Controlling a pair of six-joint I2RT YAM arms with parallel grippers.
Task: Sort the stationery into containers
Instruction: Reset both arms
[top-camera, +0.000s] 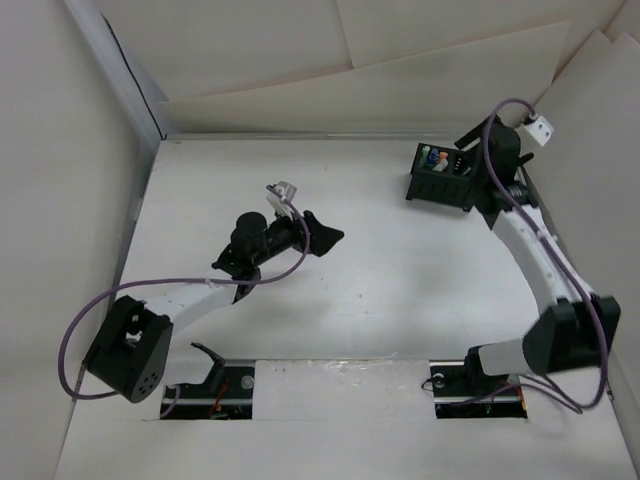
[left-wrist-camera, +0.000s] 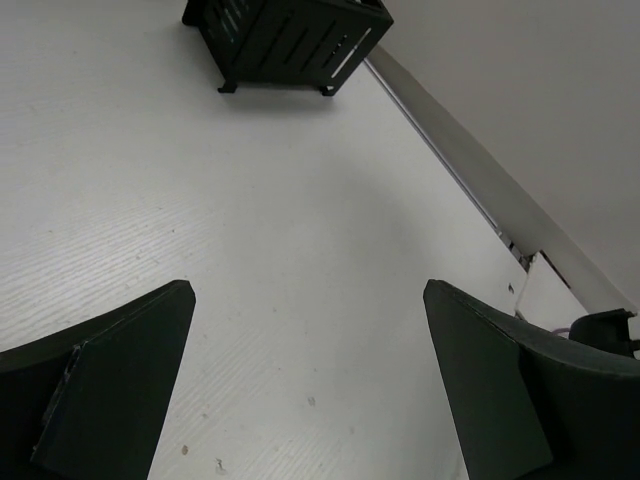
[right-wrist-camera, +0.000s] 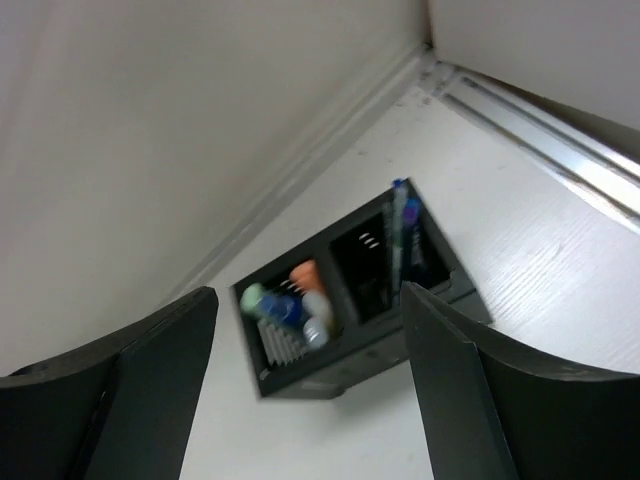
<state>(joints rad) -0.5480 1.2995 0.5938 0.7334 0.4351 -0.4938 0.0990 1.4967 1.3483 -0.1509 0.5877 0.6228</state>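
Right pincer (right-wrist-camera: 308, 300) wide near organiser box (right-wrist-camera: 310, 372), left pincer (left-wrist-camera: 308, 290) wide, low over table (left-wrist-camera: 300, 200)

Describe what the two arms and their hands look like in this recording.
The left arm and right arm have white links between chunky black joints, each trailing a looping purple cable. The left hand and right hand each carry two broad, flat matte-black fingers.

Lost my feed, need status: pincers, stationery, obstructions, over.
Left pincer open, empty, over white table. Right pincer open, facing black plastic organiser box. Coloured pen-like pieces inside it. Nothing blocking.
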